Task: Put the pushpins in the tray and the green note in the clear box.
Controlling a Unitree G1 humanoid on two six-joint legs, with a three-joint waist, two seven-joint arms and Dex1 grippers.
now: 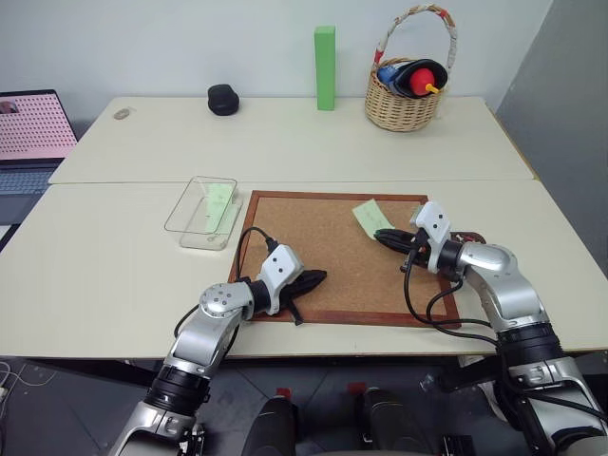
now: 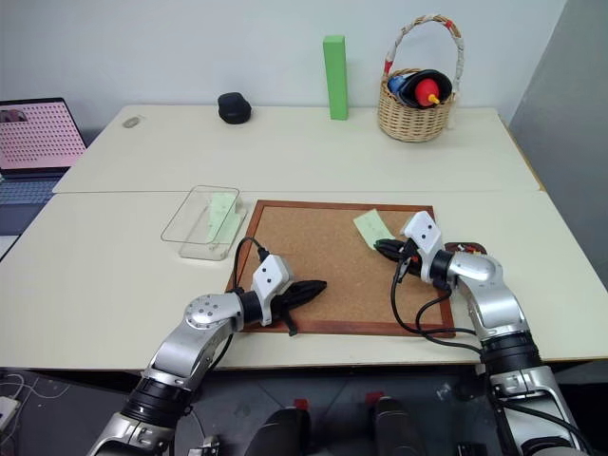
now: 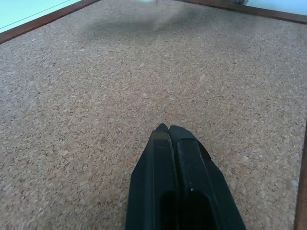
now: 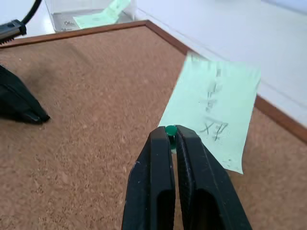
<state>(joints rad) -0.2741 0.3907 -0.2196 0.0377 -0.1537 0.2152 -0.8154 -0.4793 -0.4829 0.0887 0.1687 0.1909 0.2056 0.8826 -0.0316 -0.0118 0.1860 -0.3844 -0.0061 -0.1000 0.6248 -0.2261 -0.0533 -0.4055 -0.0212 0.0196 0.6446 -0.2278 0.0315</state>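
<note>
A pale green note (image 1: 370, 217) with faint writing lies on the corkboard (image 1: 313, 249), near its far right corner. My right gripper (image 4: 170, 132) is at the note's near edge, shut on a small green pushpin (image 4: 170, 129) whose head shows between the fingertips. I cannot tell whether the pin is clear of the board. The clear box (image 1: 202, 211) stands left of the board with a green slip (image 1: 219, 201) inside. My left gripper (image 1: 321, 277) is shut and empty, low over the board's near part. A bit of the dark reddish tray (image 2: 465, 249) shows behind my right wrist.
At the back of the table stand a tall bright green block (image 1: 325, 66), a wicker basket (image 1: 407, 95) holding toys, and a small black object (image 1: 223, 99). A laptop (image 1: 33, 133) sits at the far left. Black cables loop over the board's right edge.
</note>
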